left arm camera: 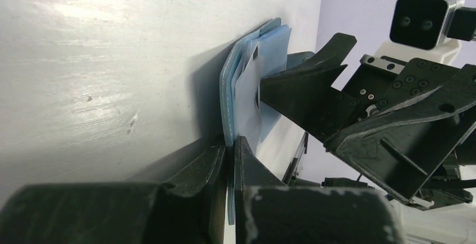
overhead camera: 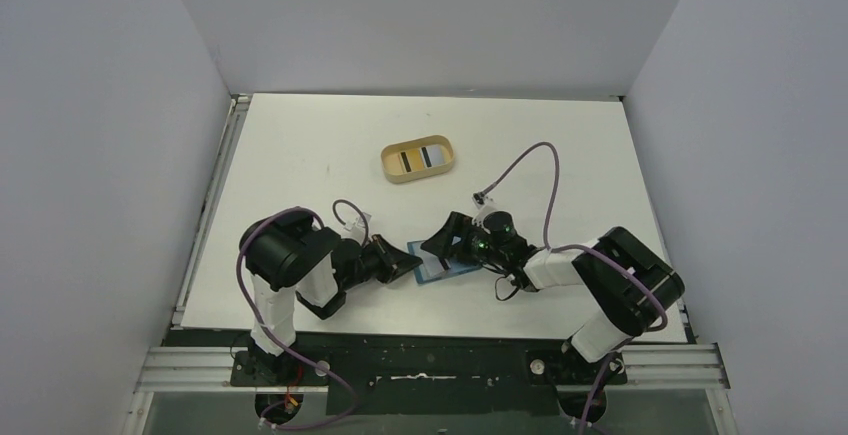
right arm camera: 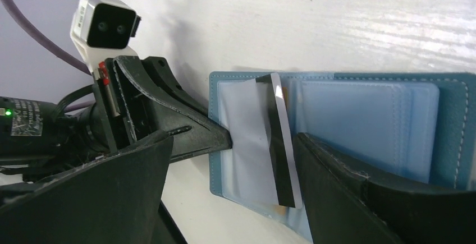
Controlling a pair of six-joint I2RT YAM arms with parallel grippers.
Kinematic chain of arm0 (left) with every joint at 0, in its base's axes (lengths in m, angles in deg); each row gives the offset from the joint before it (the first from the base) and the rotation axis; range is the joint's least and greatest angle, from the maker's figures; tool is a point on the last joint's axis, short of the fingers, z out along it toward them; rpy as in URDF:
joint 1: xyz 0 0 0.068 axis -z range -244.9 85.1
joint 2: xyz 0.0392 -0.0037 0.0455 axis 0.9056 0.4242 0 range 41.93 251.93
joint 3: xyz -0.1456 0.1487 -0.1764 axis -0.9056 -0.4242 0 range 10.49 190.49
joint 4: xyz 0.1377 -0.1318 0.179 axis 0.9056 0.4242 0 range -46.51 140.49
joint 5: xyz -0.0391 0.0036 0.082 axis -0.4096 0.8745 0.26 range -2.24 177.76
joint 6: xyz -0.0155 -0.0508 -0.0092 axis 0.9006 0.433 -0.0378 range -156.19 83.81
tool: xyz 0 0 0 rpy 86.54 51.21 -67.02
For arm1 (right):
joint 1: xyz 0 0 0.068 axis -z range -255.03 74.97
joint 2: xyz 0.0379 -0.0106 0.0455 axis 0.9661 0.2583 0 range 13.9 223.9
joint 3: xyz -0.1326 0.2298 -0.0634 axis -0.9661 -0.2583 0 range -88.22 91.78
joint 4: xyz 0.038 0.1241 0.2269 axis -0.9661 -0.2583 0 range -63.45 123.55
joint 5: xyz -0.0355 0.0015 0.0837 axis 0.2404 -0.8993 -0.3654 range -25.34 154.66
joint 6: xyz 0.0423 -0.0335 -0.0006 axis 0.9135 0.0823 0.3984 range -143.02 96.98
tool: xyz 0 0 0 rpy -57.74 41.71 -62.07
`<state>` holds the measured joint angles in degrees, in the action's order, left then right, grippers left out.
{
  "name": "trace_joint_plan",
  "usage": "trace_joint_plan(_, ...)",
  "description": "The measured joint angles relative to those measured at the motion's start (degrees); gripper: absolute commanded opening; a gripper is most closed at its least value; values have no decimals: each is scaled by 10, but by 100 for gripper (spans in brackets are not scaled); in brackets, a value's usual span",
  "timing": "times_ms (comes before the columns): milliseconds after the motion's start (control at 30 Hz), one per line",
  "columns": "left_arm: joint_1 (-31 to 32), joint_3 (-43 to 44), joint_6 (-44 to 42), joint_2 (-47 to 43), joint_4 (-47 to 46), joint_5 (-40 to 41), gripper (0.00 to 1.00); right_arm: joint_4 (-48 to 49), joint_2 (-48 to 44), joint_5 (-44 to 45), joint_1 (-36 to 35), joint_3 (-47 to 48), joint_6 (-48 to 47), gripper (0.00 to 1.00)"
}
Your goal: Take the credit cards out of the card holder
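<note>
The card holder [overhead camera: 447, 271] lies open on the white table between the two arms, teal with light blue pockets [right arm camera: 365, 120]. My left gripper [overhead camera: 407, 263] is shut on its left edge, the teal leather pinched between the jaws [left arm camera: 231, 157]. A pale credit card [right arm camera: 252, 143] with a black stripe sticks partly out of a left-hand pocket, tilted. My right gripper [right arm camera: 234, 143] hangs low over the holder, open, with one finger on each side of that card [left arm camera: 248, 95]. Whether the fingers [right arm camera: 337, 176] touch the card I cannot tell.
A tan oval tray [overhead camera: 390, 167] stands farther back at mid-table, with striped cards [overhead camera: 420, 158] lying in it. The table's near edge and the metal rail [overhead camera: 430, 360] run just behind both arm bases. Grey walls close in both sides.
</note>
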<state>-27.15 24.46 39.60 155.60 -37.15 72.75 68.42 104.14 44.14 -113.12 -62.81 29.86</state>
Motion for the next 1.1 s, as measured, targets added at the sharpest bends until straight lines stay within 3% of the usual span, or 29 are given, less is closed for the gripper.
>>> trace_joint_plan(400,-5,0,-15,-12,14,0,0,191,70,-55,31,-39,68,81)
trace_joint_plan(767,-17,9,-27,-12,17,-4,0,413,205,-186,32,-30,200,80)
trace_joint_plan(933,-19,9,-30,-12,22,-4,0,396,208,-212,29,-22,205,79)
trace_joint_plan(1100,-19,9,-32,-12,26,-3,0,273,157,-221,17,-9,156,81)
